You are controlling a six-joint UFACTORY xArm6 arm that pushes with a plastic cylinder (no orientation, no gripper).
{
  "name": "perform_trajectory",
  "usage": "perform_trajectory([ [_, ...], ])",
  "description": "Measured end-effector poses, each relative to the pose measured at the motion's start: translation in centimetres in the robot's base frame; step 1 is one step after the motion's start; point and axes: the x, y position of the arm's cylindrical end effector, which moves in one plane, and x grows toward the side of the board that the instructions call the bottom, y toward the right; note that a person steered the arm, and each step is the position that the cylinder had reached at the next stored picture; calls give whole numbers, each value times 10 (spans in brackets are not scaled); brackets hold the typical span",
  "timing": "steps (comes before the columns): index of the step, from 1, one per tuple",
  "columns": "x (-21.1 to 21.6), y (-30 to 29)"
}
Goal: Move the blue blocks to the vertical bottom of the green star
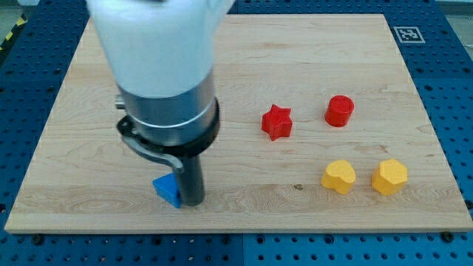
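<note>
Where my tip [194, 201] meets the surface [244, 66], it touches the right side of the one blue block [168, 190] in sight, a wedge-like shape near the view's bottom. There are no fingers here, only a bare rod. Two red pieces sit to the right: a red star [277, 122] and a red cylinder [340, 111]. Below them lie two yellow pieces, a yellow heart [338, 176] and a yellow hexagon [389, 176]. The wooden surface rests on a blue perforated bench [451, 89]; a printed marker [408, 34] sits at its top right corner.

No readable text; only a black-and-white square marker [406, 34] just outside the wooden board's [310, 59] top-right corner.
</note>
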Motion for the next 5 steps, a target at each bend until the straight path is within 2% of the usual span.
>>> perform_trajectory([
  [1, 0, -26],
  [2, 0, -28],
  [3, -1, 33],
  [4, -6, 63],
  [5, -38, 58],
])
